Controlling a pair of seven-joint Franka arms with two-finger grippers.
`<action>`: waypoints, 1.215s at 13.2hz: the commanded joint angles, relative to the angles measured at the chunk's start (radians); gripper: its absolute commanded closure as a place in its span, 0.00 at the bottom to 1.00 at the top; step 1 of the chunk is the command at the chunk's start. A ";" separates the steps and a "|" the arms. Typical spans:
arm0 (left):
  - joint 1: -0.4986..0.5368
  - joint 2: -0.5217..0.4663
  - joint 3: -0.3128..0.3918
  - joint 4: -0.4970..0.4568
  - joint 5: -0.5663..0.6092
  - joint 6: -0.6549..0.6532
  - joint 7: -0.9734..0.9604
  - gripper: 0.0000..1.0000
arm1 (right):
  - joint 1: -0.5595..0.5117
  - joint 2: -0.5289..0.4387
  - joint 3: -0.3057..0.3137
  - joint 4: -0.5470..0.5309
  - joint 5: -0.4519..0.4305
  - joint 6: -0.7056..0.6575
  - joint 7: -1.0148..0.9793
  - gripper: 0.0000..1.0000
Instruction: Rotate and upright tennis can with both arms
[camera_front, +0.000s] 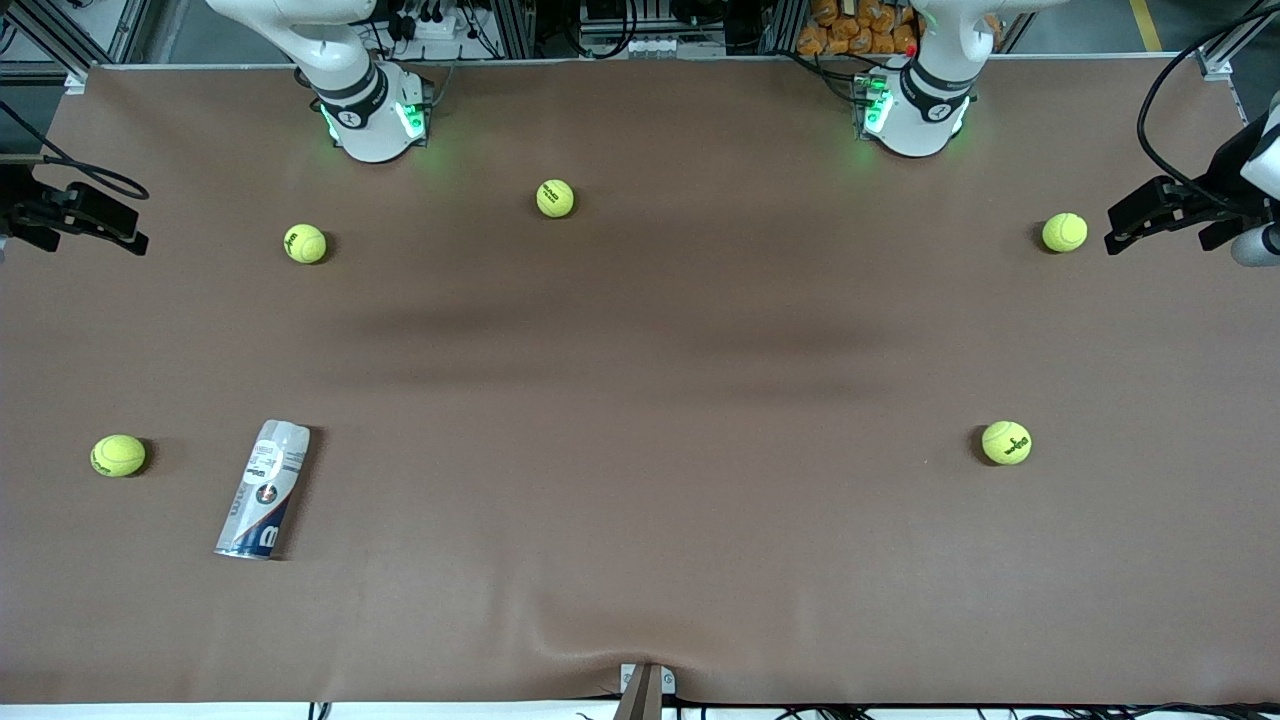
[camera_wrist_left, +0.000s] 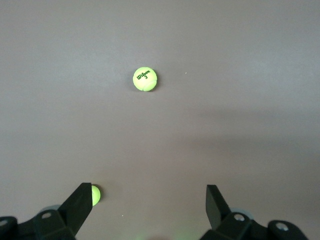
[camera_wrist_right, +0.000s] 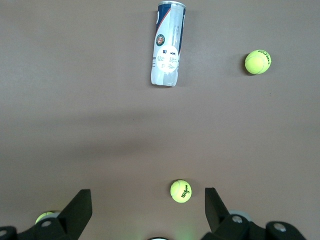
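Note:
The tennis can (camera_front: 264, 489) lies on its side on the brown table, toward the right arm's end and near the front camera. It is a clear tube with a white and navy label, and it shows in the right wrist view as the tennis can (camera_wrist_right: 168, 44). My right gripper (camera_wrist_right: 147, 190) hangs high over the table near its base, open and holding nothing, well away from the can. My left gripper (camera_wrist_left: 148, 186) also hangs high near its own base, open and holding nothing. Both grippers show in the front view.
Several yellow-green tennis balls lie scattered: one ball (camera_front: 118, 455) beside the can, two more (camera_front: 304, 243) (camera_front: 555, 198) nearer the bases, and others (camera_front: 1006, 442) (camera_front: 1064, 232) toward the left arm's end. My black grippers stick in at both table ends.

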 joint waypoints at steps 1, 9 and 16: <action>0.003 0.004 -0.009 0.023 0.002 -0.019 0.007 0.00 | -0.003 -0.014 0.007 -0.003 0.002 -0.009 0.012 0.00; 0.004 0.026 -0.011 0.043 0.002 -0.018 0.010 0.00 | -0.010 0.050 0.004 -0.024 -0.004 0.033 0.007 0.00; 0.014 0.029 -0.009 0.040 0.000 -0.019 0.016 0.00 | -0.021 0.433 0.002 -0.015 -0.049 0.384 -0.008 0.00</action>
